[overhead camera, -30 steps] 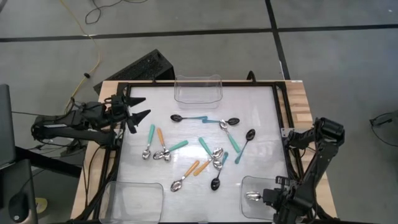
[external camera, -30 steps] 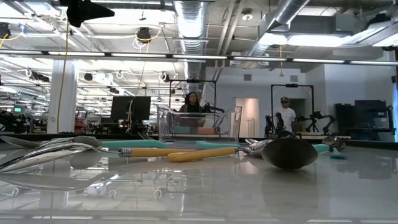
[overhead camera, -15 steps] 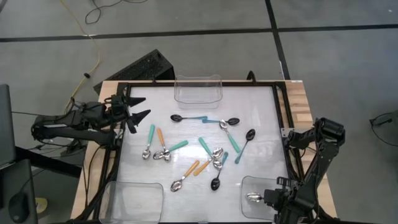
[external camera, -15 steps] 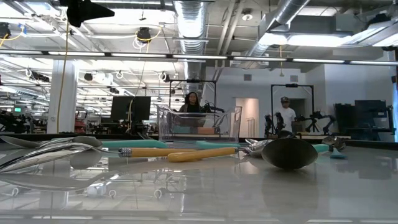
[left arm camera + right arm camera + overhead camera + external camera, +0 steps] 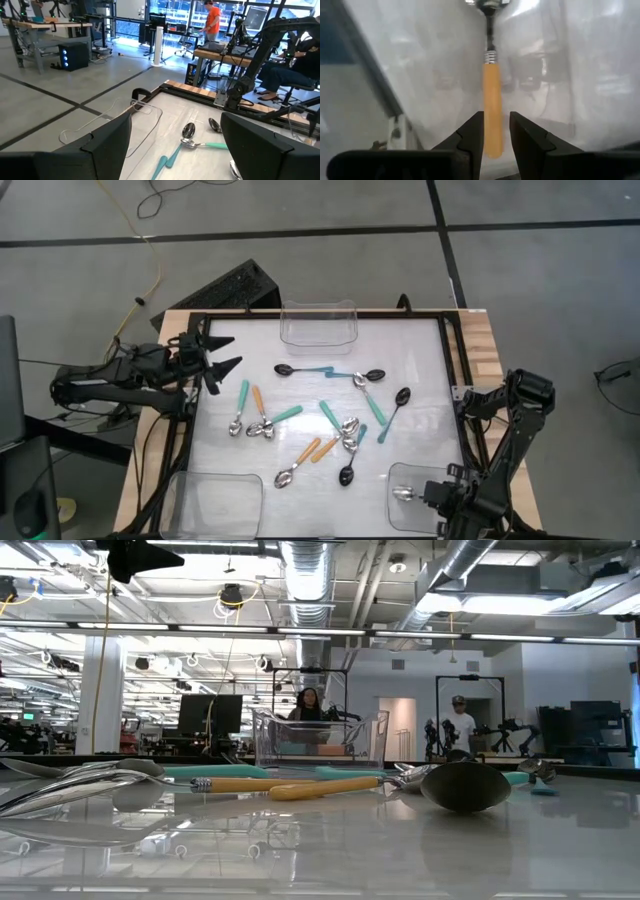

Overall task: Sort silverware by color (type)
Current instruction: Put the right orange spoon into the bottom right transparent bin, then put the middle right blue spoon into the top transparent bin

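The right gripper (image 5: 494,135) sits over the clear bin (image 5: 400,505) at the table's near right corner, its fingers (image 5: 472,132) slightly spread on either side of an orange-handled spoon (image 5: 491,107) whose silver bowl points away from it; whether they touch the handle I cannot tell. Farther out, the other spoons (image 5: 330,425) lie scattered mid-table, and beyond them the left gripper (image 5: 222,352) hovers with fingers spread wide, holding nothing.

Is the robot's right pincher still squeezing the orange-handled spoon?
Cannot tell. In the right wrist view the orange-handled spoon sits between the right gripper fingers, jaws loosening, but no clear gap or contact shows.
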`<state>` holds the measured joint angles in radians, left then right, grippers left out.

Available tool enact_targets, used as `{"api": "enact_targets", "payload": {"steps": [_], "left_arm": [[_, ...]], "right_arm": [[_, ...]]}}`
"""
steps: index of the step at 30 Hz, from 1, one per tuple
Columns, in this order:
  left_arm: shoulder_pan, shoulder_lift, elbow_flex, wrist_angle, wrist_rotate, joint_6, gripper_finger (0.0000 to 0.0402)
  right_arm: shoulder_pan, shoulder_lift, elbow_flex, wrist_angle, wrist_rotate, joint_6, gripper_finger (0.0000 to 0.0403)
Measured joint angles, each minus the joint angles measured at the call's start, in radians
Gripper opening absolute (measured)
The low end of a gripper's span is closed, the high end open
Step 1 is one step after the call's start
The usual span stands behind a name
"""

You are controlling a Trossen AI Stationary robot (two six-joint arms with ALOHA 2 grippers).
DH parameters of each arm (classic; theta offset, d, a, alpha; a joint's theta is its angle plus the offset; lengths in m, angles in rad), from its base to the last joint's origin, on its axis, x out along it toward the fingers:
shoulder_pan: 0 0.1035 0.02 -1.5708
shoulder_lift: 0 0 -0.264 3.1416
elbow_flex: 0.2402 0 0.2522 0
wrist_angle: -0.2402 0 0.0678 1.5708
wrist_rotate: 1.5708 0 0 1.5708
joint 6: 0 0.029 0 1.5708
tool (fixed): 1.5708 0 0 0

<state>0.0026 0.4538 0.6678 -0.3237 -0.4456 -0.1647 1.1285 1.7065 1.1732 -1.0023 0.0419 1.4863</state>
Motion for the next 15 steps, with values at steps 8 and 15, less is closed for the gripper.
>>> {"api": "enact_targets", "payload": {"steps": [8, 15], "left_arm": [[0.0, 0.0, 0.0, 0.0, 0.004, -0.001, 0.0293], [0.0, 0.0, 0.0, 0.0, 0.004, -0.002, 0.0293]], "right_arm": [[-0.005, 0.0, 0.0, -0.007, 0.01, 0.123, 0.016], [-0.01, 0.0, 0.0, -0.002, 0.009, 0.216, 0.0197]]}}
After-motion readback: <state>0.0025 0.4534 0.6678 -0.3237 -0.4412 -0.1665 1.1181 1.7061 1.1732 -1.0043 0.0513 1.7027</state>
